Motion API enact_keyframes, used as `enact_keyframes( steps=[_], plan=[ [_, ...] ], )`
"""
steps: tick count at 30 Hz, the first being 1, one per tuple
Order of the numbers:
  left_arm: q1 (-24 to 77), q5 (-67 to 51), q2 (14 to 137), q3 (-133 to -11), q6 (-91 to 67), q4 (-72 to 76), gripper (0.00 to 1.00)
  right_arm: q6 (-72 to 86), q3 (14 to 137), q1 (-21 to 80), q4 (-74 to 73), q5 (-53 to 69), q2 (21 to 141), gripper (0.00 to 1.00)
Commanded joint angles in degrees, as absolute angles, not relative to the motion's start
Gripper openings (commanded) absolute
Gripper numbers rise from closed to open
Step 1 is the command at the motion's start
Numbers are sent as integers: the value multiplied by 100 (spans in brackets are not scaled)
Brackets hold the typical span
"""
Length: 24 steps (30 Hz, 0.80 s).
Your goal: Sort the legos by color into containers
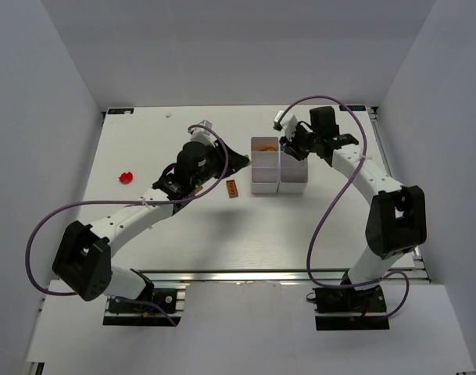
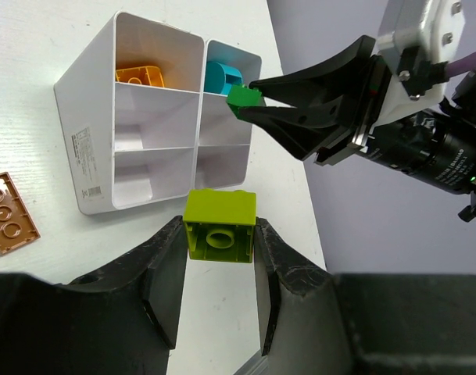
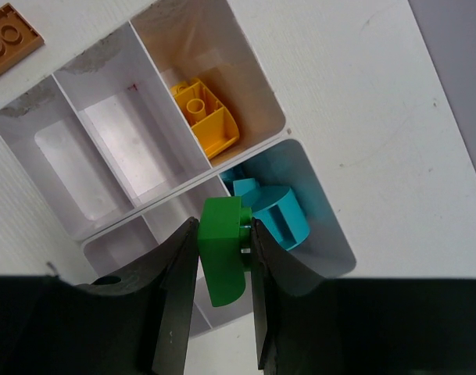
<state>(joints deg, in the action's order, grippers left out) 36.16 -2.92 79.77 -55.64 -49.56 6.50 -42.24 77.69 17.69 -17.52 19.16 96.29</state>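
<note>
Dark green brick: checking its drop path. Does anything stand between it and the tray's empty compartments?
Nothing visible does. The dark green plastic brick, clamped in the right pincer, hangs over the white plastic six-compartment tray beside the teal plastic piece; the empty compartment alongside lies open.

**Top external:** fixed high above and behind the arm bases. It looked down and forward over the whole table (image 1: 144,234), from far off.

**Left wrist:** close and low. It faced right across the white tray (image 2: 85,141) toward the right gripper (image 2: 249,98), with the left fingers (image 2: 163,266) along the frame's bottom.

**Right wrist:** close. It looked steeply down into the tray, with the right fingers (image 3: 175,273) at the frame's bottom.

**Shared by all three:** the tray and the brown lego plate (image 1: 233,189) just left of it.
</note>
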Motion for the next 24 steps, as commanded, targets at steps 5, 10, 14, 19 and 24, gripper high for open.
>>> enact_keyframes(
  steps=[5, 10, 14, 19, 24],
  plan=[
    [3586, -264, 7778, -5528, -4931, 703, 0, -4192, 7664, 1758, -1547, 1837, 9685, 11],
    [3586, -264, 7778, -5528, -4931, 712, 0, -4201, 7611, 1749, -1503, 1732, 9712, 24],
    [3577, -264, 7778, -5520, -4939, 712, 0, -4201, 7576, 1749, -1459, 1705, 9738, 28],
    [3577, -264, 7778, -5520, -4948, 721, 0, -4219, 7541, 1749, -1450, 1688, 9756, 38],
    [3577, -281, 7787, -5520, -4966, 747, 0, -4236, 7497, 1749, -1459, 1679, 9747, 43]
  ],
)
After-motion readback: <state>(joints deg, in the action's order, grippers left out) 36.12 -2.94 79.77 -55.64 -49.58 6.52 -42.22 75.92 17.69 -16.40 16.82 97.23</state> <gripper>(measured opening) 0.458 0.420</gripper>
